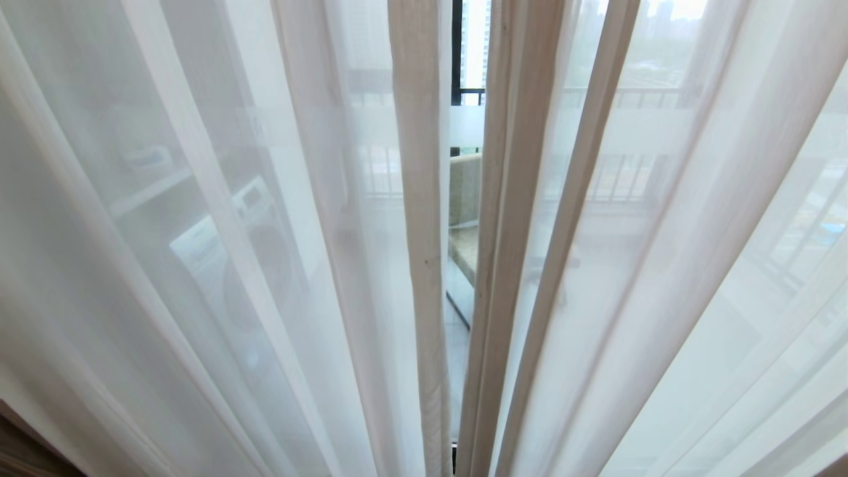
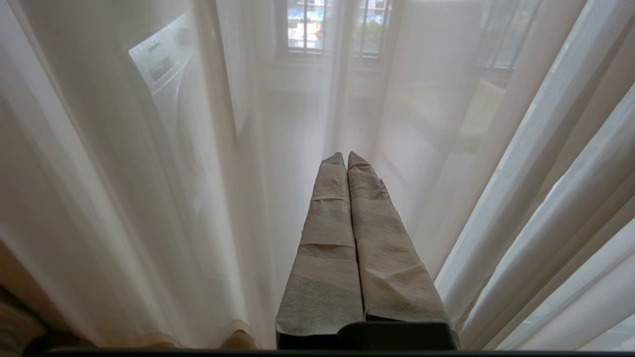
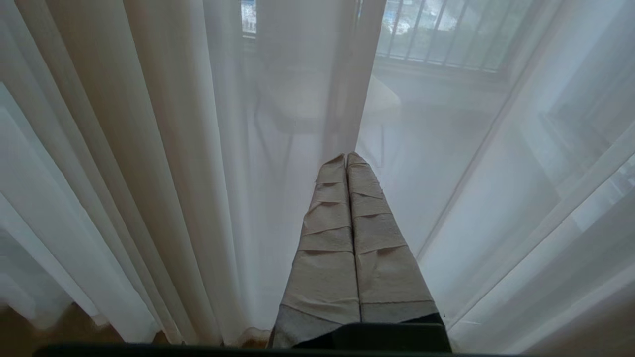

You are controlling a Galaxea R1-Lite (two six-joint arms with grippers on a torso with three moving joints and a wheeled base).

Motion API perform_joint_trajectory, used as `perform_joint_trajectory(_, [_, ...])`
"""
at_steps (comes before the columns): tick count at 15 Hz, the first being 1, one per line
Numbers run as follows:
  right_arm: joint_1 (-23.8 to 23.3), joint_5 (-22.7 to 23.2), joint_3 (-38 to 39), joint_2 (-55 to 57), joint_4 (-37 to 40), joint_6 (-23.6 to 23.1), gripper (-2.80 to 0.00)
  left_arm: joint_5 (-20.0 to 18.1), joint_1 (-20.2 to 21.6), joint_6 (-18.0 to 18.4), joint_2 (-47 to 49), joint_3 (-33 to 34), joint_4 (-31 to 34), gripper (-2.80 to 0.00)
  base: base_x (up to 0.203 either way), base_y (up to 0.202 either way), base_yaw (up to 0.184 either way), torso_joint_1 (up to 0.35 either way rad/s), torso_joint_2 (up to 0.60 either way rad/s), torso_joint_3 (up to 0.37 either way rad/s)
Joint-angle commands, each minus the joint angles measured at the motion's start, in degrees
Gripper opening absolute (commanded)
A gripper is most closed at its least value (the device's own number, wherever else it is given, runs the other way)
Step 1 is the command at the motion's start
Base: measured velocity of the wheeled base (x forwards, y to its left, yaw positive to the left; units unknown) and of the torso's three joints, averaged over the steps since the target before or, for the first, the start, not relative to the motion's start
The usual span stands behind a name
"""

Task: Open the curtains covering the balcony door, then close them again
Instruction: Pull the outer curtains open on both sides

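Your sheer curtains (image 1: 265, 265) hang drawn across the balcony door (image 1: 464, 126), a sliver of glass showing at twelve o'clock. Left pincer (image 2: 346, 157) and right pincer (image 3: 346, 157) are both clamped empty, tips poised just beside the fabric, likely ready to part it.

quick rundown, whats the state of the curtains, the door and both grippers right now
sheer curtains: drawn across, hanging in pleats, with a narrow gap at the middle
balcony door: only a strip of black frame and glass shows through the gap; open or shut cannot be told
left gripper: shut, holding nothing
right gripper: shut, holding nothing
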Motion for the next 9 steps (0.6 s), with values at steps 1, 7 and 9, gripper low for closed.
perform_joint_trajectory(1, [0.05,0.02,0.1,-0.36,0.02,0.75,-2.8,0.05,0.05,-0.05,-0.02,0.0,0.01,-2.8,0.0,0.0,0.0,0.0,0.0,0.0])
perform_joint_trajectory(7, [0.05,-0.51,0.1,-0.36,-0.24,6.0,-2.8,0.05,0.07,-0.03,-0.02,0.0,0.01,-2.8,0.0,0.0,0.0,0.0,0.0,0.0])
perform_joint_trajectory(9, [0.05,-0.51,0.1,-0.36,-0.24,6.01,-2.8,0.05,-0.01,-0.07,-0.02,0.0,0.01,-2.8,0.0,0.0,0.0,0.0,0.0,0.0])
